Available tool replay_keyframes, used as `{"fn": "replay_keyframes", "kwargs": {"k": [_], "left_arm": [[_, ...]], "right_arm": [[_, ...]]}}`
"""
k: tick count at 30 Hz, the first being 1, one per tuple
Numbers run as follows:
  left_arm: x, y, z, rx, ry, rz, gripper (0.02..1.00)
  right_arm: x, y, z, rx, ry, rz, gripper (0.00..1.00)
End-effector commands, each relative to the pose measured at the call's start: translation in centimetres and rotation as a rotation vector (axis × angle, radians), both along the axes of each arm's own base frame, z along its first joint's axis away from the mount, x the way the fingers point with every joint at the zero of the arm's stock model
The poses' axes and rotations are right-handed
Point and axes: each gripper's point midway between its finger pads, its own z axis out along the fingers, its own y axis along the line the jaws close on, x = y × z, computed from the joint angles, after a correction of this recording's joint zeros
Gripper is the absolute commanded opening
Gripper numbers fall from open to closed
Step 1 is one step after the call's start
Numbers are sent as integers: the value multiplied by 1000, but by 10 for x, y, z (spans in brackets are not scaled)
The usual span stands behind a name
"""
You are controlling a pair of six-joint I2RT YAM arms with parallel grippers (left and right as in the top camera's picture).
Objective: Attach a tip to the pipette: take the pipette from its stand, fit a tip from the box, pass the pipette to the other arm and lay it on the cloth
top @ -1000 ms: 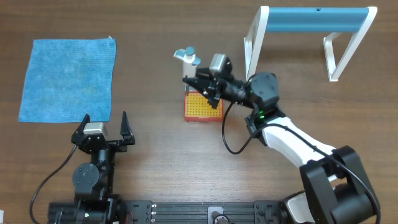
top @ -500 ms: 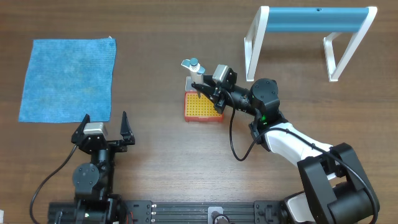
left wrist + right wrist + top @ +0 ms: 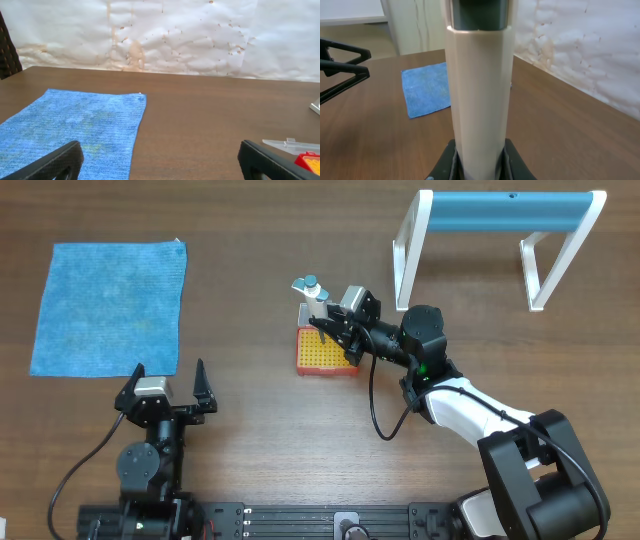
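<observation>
My right gripper point(image 3: 330, 327) is shut on the white pipette point(image 3: 312, 292), whose blue-and-white head points away from the arm. It hangs over the far edge of the orange tip box point(image 3: 327, 355). In the right wrist view the pipette's pale barrel point(image 3: 479, 85) stands between the fingers point(image 3: 446, 159); its lower end is hidden. The blue cloth point(image 3: 110, 308) lies flat at the far left, also seen as blue cloth point(image 3: 75, 125). My left gripper point(image 3: 165, 382) rests open near its base, just in front of the cloth, holding nothing.
The white pipette stand with a blue top bar point(image 3: 510, 212) is at the far right. A clear flap point(image 3: 290, 145) lies beside the red tip box point(image 3: 311, 161). Bare wooden table point(image 3: 250, 430) spreads between the arms.
The right gripper has swung the pipette slightly right and nearer the tip box, turning its head. The left arm has not moved.
</observation>
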Motion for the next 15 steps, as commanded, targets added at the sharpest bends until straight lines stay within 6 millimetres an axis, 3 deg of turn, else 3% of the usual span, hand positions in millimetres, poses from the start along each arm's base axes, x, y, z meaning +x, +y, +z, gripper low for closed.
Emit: {"fn": "replay_keyframes", "kwargs": {"k": [1,15], "left_arm": [[0,2,-1,-15,0,14,998],[0,2,-1,-15,0,14,998]], "right_arm": [[2,0,-13,-16,17,-4,77],[5,-1,-15,-22,12,-14,77]]}}
